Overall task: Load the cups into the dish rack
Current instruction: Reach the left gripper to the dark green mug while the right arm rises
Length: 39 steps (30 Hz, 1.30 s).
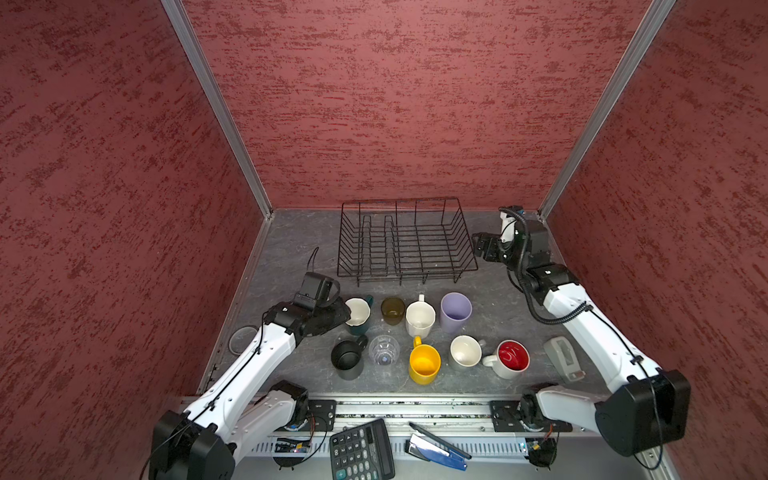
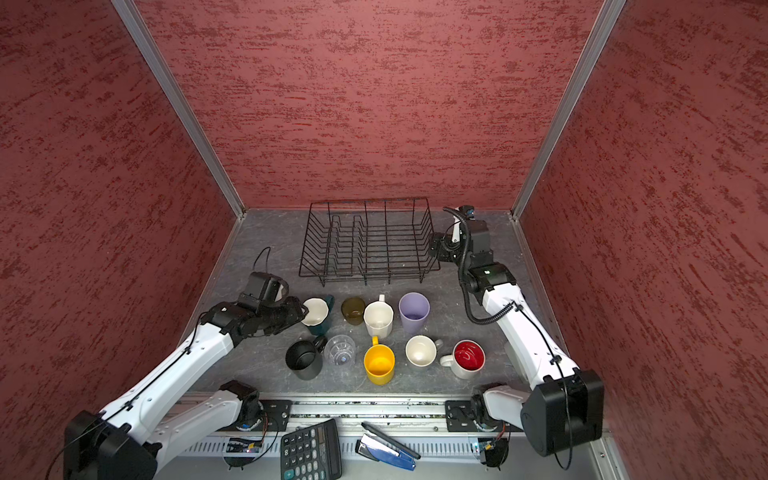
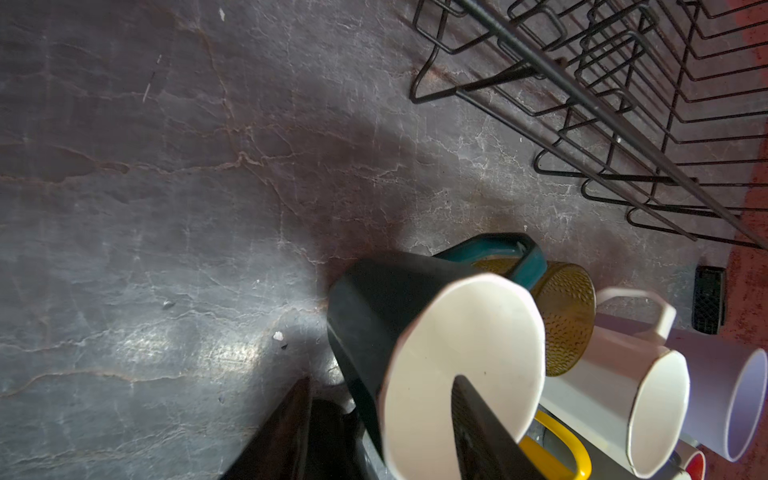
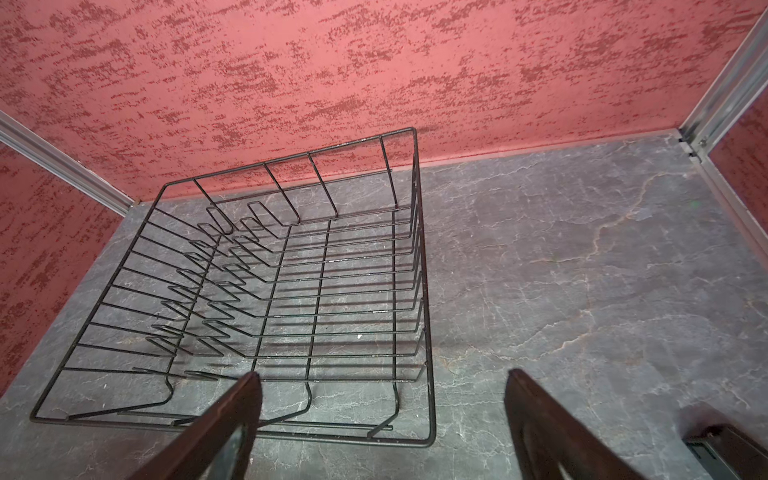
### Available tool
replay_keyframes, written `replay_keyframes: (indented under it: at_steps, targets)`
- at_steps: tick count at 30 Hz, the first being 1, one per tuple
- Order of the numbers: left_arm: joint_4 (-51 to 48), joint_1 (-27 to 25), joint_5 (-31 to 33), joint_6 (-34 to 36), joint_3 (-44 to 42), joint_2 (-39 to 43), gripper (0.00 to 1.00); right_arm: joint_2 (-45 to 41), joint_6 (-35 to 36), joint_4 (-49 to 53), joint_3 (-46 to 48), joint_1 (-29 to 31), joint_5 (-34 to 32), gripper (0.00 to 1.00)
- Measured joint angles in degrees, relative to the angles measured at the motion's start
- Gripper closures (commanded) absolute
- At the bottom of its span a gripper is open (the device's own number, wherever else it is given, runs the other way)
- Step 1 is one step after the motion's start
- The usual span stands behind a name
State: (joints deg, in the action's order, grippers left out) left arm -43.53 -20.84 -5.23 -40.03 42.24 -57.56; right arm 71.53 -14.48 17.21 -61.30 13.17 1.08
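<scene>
Jaws of the left gripper [image 3: 382,379] are standing about half open and straddling the near wall of the teal mug [image 1: 358,316] — one finger [image 3: 478,424] is reaching down inside the white interior, while the other is sitting outside the dark wall with a little gap showing. Nothing is being gripped yet, as far as the left wrist view shows. The mug is standing upright on the table [image 1: 291,257], at the left end of the row nearest the dish rack [image 1: 399,200], with the olive glass [image 1: 392,309] just beside it.

Jaws of the right gripper [image 4: 383,374] are spreading wide and holding nothing. That gripper is hanging beside the right end of the rack, looking down over its near corner.

I am judging this as the very first pick: the rack is sitting empty. All nine cups are waiting on the table in front of it, among them the white mug [image 1: 420,318], lavender tumbler [image 1: 456,311], black mug [image 1: 348,356], clear glass [image 1: 384,350] and yellow mug [image 1: 424,362].

The next move is calling for the left jaws to pinch the mug wall firmly, then lift straight up. The handle is pointing toward the olive glass, so any sideways drag risks knocking that neighbour. After that comes a carry over the rack's front rim.
</scene>
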Motion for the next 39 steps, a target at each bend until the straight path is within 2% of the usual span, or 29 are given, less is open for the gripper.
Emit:
replay_keyframes:
  at_steps: [8, 14, 26, 33, 39]
  targets:
    - [0.74, -1.92, 3.04, 0.66, 2.29, -4.92, 0.50, 0.17, 0.44, -0.33, 1.09, 0.02, 0.44, 0.06]
    - [0.87, -3.52, 4.94, 1.14, 3.26, -8.20, 0.61, 0.17, 0.61, -0.50, 1.14, 0.04, 0.46, 0.05]
    - [1.81, -3.72, 5.77, 1.49, 3.45, -12.76, 0.72, 0.15, 0.61, -0.68, 1.14, 0.04, 2.27, 0.04]
    - [2.01, -3.89, 5.60, 2.40, 4.28, -14.56, 0.83, -0.52, 0.63, -0.76, 1.44, 0.04, 2.82, 0.03]
    - [0.70, -3.89, 5.60, 2.58, 4.31, -14.43, 0.98, -1.36, 0.61, -1.07, 2.25, 0.04, 3.48, 0.03]
